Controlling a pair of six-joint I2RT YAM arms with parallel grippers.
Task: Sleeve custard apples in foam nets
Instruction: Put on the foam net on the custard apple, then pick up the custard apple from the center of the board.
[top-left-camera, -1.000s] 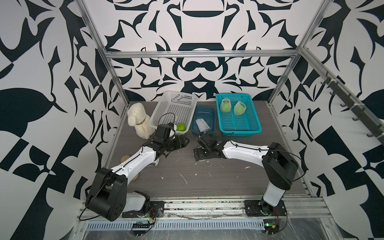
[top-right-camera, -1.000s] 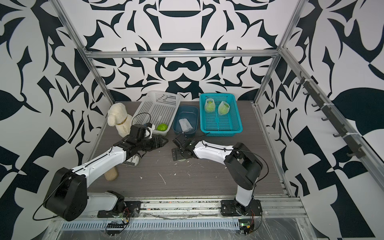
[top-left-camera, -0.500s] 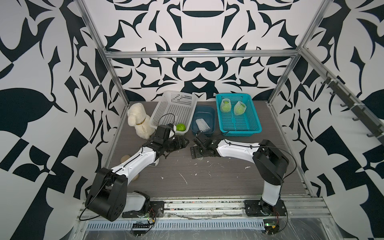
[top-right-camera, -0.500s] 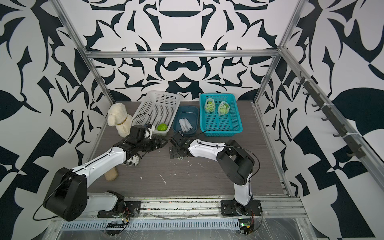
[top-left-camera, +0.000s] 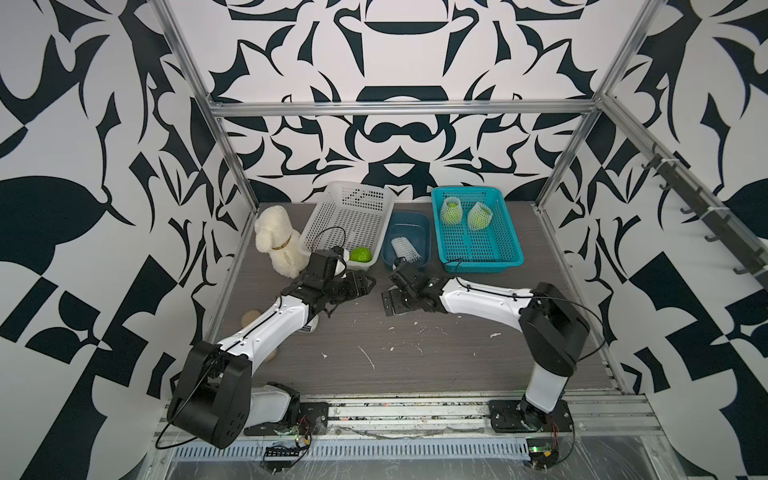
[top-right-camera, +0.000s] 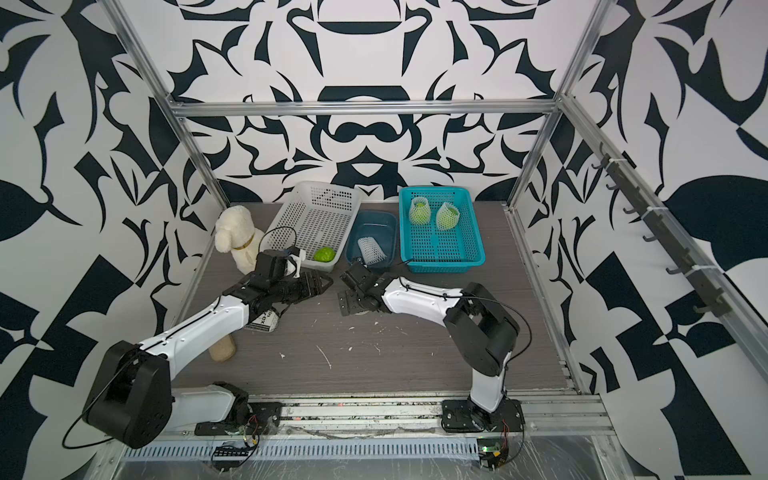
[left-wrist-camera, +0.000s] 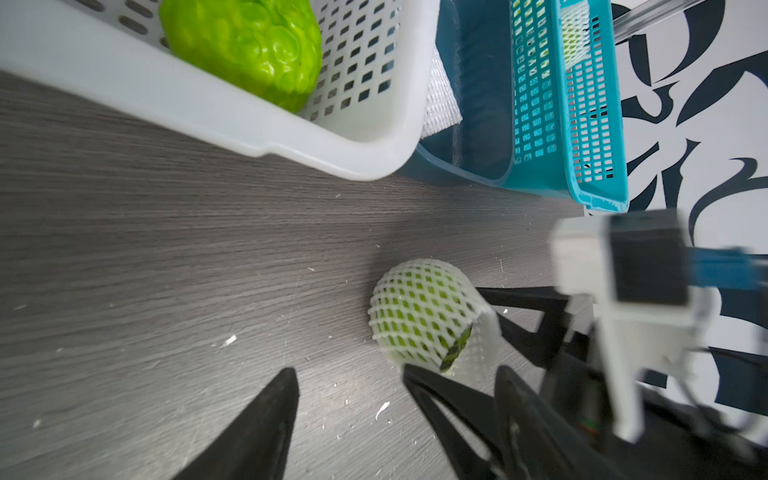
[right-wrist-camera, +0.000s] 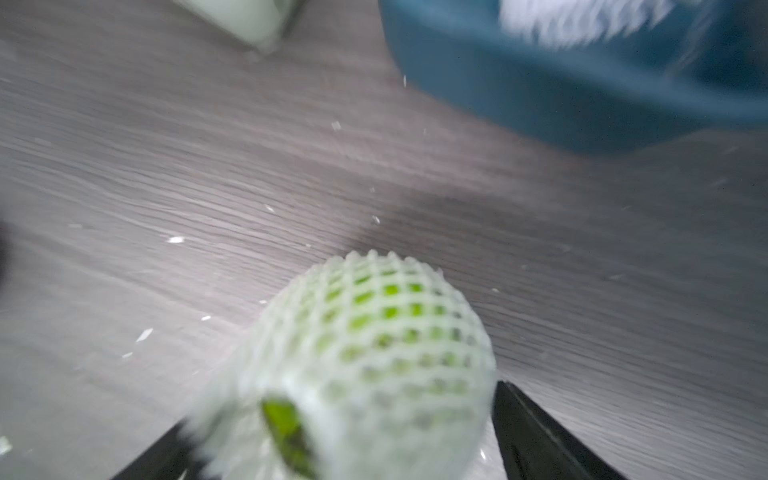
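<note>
In a top view, plush dog (top-left-camera: 276, 241), white perforated basket (top-left-camera: 349, 216), blue tub (top-left-camera: 409, 226) and teal basket (top-left-camera: 478, 253) lined the far surface (top-left-camera: 415, 353). Left wrist: the left hand (left-wrist-camera: 349, 370) gaped empty near a bumpy bare custard apple (left-wrist-camera: 245, 45) in the white basket. Right wrist: the right hand (right-wrist-camera: 340, 405) stood wide around a netted custard apple (right-wrist-camera: 386, 316) lying sideways on the surface, foam net's (right-wrist-camera: 365, 266) open end facing it.

Lab test cell: aluminium frame (top-left-camera: 399, 109), black-and-white patterned walls (top-left-camera: 399, 50), mounting rail (top-left-camera: 415, 415), exposed wiring (top-left-camera: 557, 436).
</note>
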